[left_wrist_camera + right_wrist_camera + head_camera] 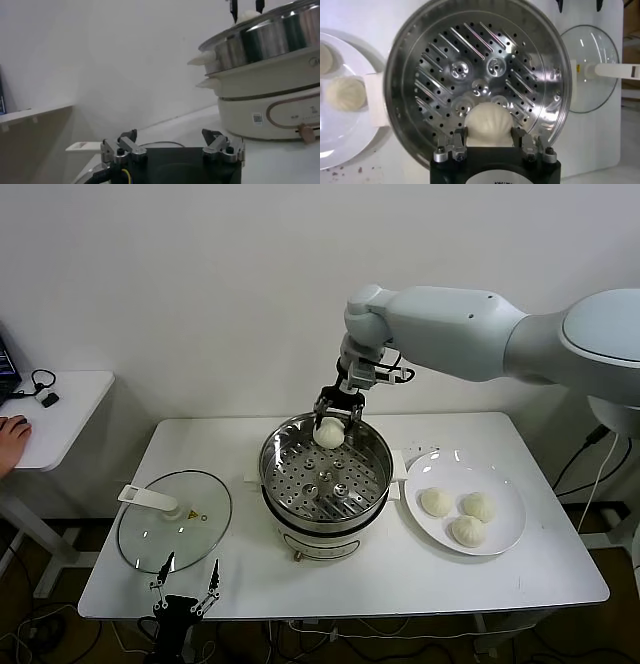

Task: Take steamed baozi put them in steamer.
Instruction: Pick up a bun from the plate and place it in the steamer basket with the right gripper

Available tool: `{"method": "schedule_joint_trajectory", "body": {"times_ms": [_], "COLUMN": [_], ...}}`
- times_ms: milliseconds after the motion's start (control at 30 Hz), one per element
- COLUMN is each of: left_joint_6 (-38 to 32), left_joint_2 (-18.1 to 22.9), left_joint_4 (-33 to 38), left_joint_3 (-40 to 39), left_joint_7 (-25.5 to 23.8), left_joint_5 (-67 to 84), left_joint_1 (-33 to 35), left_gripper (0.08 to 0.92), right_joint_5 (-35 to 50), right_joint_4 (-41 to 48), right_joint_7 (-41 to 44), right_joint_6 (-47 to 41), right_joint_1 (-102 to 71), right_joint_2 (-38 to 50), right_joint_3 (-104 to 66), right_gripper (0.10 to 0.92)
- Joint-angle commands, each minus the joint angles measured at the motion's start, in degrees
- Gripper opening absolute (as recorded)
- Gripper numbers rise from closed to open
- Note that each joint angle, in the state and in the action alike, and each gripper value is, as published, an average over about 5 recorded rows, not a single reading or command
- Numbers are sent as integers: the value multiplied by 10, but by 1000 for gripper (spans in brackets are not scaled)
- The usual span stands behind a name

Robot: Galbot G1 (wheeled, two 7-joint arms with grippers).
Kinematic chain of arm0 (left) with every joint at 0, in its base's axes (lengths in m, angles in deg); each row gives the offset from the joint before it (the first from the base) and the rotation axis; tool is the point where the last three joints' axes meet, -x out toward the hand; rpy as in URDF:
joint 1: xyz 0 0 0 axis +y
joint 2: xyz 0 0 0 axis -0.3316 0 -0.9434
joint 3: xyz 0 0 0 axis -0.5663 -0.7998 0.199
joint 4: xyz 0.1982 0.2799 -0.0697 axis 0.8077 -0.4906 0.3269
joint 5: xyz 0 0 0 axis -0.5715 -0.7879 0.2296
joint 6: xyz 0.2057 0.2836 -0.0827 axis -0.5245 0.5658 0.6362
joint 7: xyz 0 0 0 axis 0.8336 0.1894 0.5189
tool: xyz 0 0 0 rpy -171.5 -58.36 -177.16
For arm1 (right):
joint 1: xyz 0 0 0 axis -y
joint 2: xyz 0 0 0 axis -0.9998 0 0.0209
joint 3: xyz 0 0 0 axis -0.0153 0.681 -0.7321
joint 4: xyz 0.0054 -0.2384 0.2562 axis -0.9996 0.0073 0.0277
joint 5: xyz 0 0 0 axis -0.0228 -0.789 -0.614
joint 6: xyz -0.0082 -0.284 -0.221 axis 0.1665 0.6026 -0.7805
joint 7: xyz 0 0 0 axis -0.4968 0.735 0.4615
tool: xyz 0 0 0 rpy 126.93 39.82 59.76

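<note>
The shiny steel steamer [372,446] stands mid-table, its perforated tray [480,80] bare. My right gripper [331,431] hangs over the steamer's back rim, shut on one pleated off-white baozi [489,123] held above the tray. Three more baozi [436,502] [478,506] [467,530] lie on the white plate [505,538] to the right of the steamer. My left gripper [185,580] is parked low at the table's front left edge, fingers open and holding nothing; its own view shows the steamer's side [265,45].
The glass lid [175,519] with its white handle lies flat on the table left of the steamer, just behind the left gripper. A side table [60,414] with a person's hand on it stands at the far left.
</note>
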Motion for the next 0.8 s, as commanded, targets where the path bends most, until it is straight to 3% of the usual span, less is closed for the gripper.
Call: {"method": "schedule_joint_trajectory", "body": {"times_ms": [33,800], "left_joint_6": [-1,-4], "left_joint_2": [0,-2], "left_joint_4": [-4,-14], "left_joint_3": [0,4], "left_joint_7": [0,0], "left_joint_5": [1,8], "left_joint_1": [0,-7], "left_gripper": [823,823], "right_joint_5": [-19,-18], "right_joint_4": [62,116], "right_joint_7": [0,25], "right_joint_6": [28,28], "right_joint_1": [-50,-85], "right_joint_2": [-27,-59], "right_joint_3": [-12,-28], "right_gripper": [602,605]}}
